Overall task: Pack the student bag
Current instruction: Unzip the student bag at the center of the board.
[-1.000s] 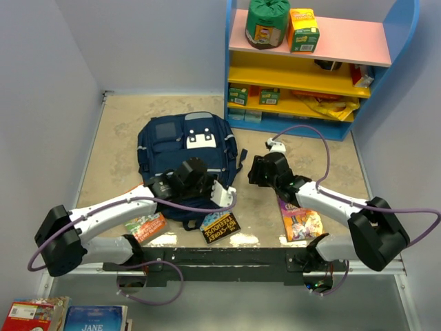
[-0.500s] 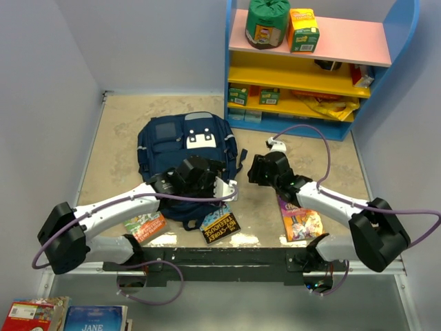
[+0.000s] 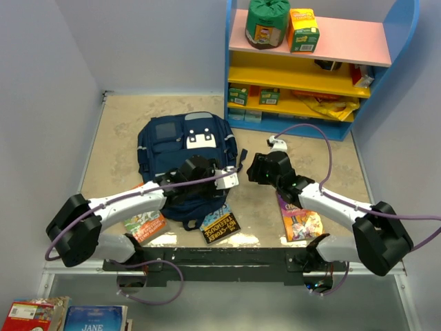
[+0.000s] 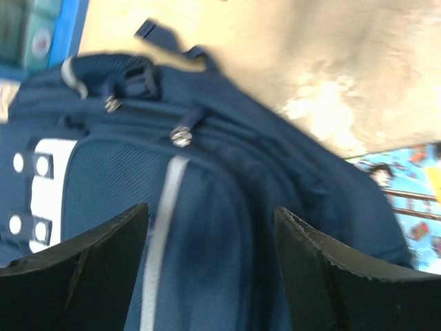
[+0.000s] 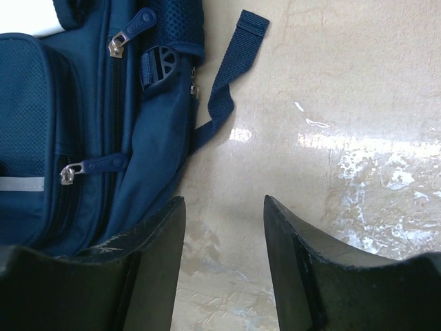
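Now L gripper [image 4: 210, 221] open over student bag [image 3: 162, 148], R gripper [image 5: 224, 207] half-open beside it, both empty

Top view is bright and even, lit from overhead, sharp, with only soft short shadows under the arms on the table [image 3: 124, 131] and mild bending at the frame edges. Left wrist view is motion-blurred: the student bag [image 4: 207, 207] fabric smears and the table is blown out to a pale patch. Right wrist view is crisp, with glare streaks on the table right of the strap [image 5: 227, 83].
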